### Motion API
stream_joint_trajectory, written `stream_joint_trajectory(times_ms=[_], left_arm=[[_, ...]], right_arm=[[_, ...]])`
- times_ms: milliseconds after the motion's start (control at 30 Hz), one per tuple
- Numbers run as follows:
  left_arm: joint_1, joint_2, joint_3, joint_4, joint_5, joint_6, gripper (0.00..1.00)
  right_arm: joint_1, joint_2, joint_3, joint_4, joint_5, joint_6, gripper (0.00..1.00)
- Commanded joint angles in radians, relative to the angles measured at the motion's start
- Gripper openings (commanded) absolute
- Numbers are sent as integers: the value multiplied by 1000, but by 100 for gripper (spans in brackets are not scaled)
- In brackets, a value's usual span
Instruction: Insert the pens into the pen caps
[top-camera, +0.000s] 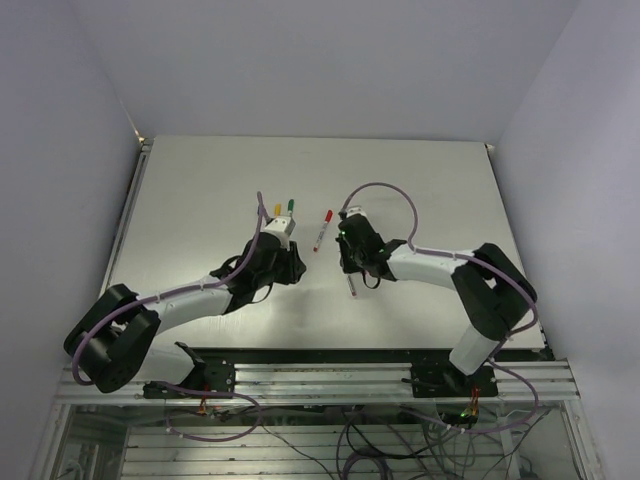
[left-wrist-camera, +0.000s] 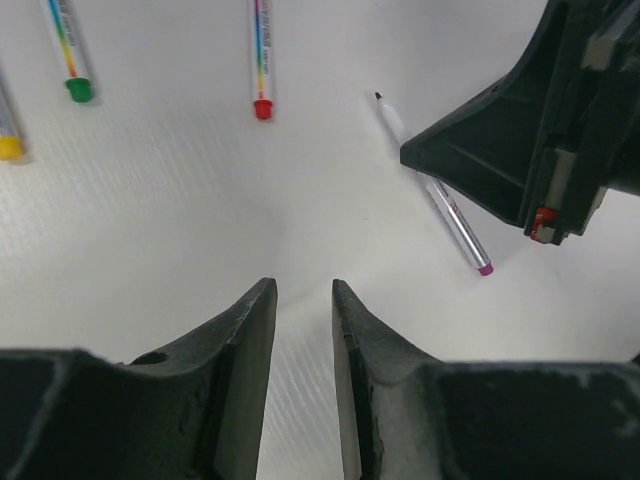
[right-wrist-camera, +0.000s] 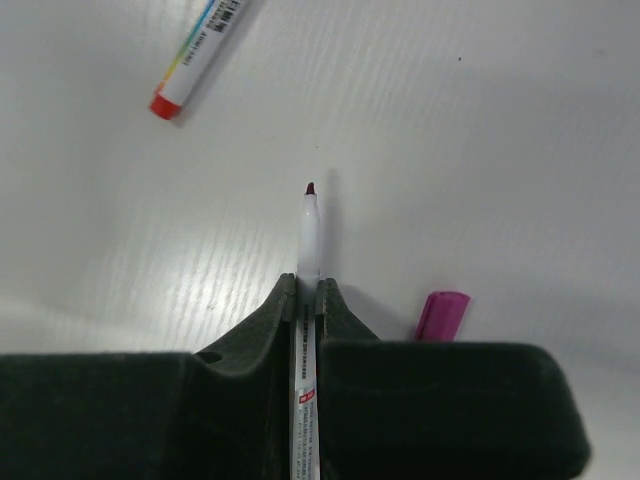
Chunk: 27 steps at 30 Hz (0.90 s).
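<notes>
— Right tool (top-camera: 350, 262) from above?
— Clamped on one pen (top-camera: 351, 286) down by the worktop (top-camera: 200, 190). The yellow-capped pen (top-camera: 277, 210) and green-capped pen (top-camera: 291, 206) lie near the left tool (top-camera: 282, 232), and the red-capped pen (top-camera: 320, 231) lies between the tools.
— Left wrist?
— Jaws parted on nothing. Three capped pens ahead; the right tool's finger covers the held pen's middle.
— Right wrist?
— White barrel, dark tip bare. One magenta cap (right-wrist-camera: 442, 315) lies just beside.

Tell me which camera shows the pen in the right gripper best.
Right wrist: the pen sits centred, bare tip out, pinched in the right gripper. Left wrist shows it partly behind that gripper; the top view, only a sliver.
</notes>
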<state>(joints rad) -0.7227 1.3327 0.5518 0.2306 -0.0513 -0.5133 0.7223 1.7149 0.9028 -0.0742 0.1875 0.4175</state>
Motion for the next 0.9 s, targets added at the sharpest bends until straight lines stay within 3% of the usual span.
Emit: stream_joint_trajectory(times_ms=[0, 300, 400, 867], left_arm=[[-4, -36, -45, 175, 147, -14, 40], [-12, -75, -110, 485, 303, -112, 42], [-26, -66, -94, 519, 316, -126, 43], [-57, 124, -44, 712, 354, -212, 44]], right_arm=[[5, -144, -63, 112, -22, 38, 0], [6, -416, -256, 410, -93, 115, 0], [6, -463, -289, 472, -119, 140, 0], [21, -523, -331, 546, -154, 174, 0]])
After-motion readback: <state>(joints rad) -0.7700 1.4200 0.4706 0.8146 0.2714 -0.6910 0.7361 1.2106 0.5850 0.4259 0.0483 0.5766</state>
